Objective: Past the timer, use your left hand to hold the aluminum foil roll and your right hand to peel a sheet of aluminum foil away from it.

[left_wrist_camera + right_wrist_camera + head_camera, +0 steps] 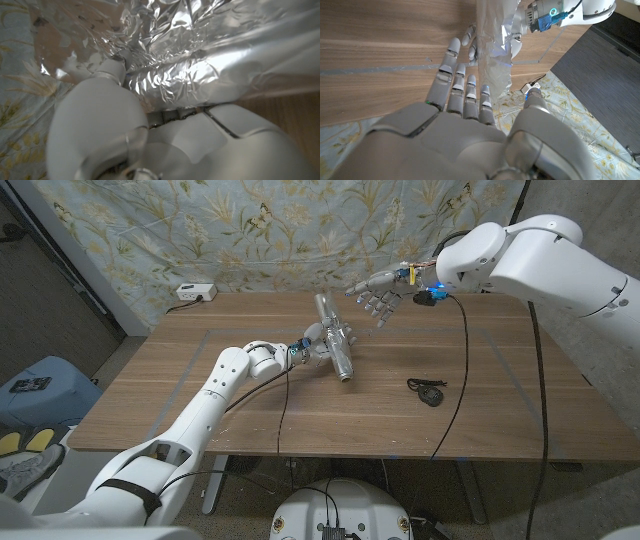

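Observation:
The aluminum foil roll (338,358) is held above the wooden table (200,395) past its middle, its length running away from me. My left hand (330,340) grips the roll around its middle. In the left wrist view crinkled foil (200,60) sits right against that hand's palm side. My right hand (380,292) hovers above the table, to the right of the roll's far end, fingers spread and holding nothing. In the right wrist view its fingers (457,90) reach toward the foil (492,55) roll, close to it but apart.
A white power socket box (193,292) with a cable stands at the table's back left corner. A small black object (430,391) lies on the right half of the table. A patterned cloth (300,230) hangs behind the table.

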